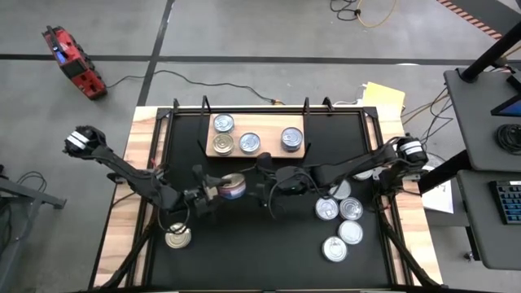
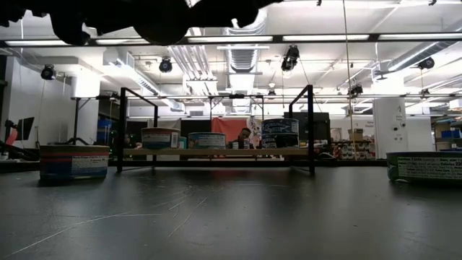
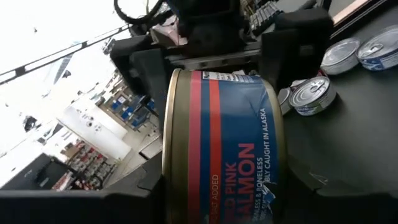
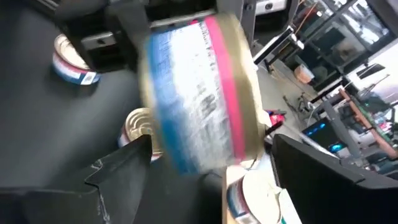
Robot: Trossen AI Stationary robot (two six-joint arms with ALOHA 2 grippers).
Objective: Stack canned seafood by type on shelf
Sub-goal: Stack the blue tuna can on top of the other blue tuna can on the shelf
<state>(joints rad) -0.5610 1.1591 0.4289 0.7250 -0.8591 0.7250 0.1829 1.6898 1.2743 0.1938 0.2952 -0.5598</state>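
Above counter centre, in front of shelf (image 1: 258, 135): salmon can (image 1: 231, 187) on its side, axis horizontal, clamped in left gripper (image 1: 213, 192) jaws. Right gripper (image 1: 269, 186) just beside it, jaws spread wide, holding nothing; shelf lies beyond both, left arm carries.

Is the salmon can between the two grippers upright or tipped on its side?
Tipped on its side: the salmon can shows its label sideways, held in the left gripper above the table.

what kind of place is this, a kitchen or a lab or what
Most likely a robotics lab or workshop, not a kitchen: a black test table with a small wooden shelf of tins, cables across a bare concrete floor, and exposed ceiling ducts.
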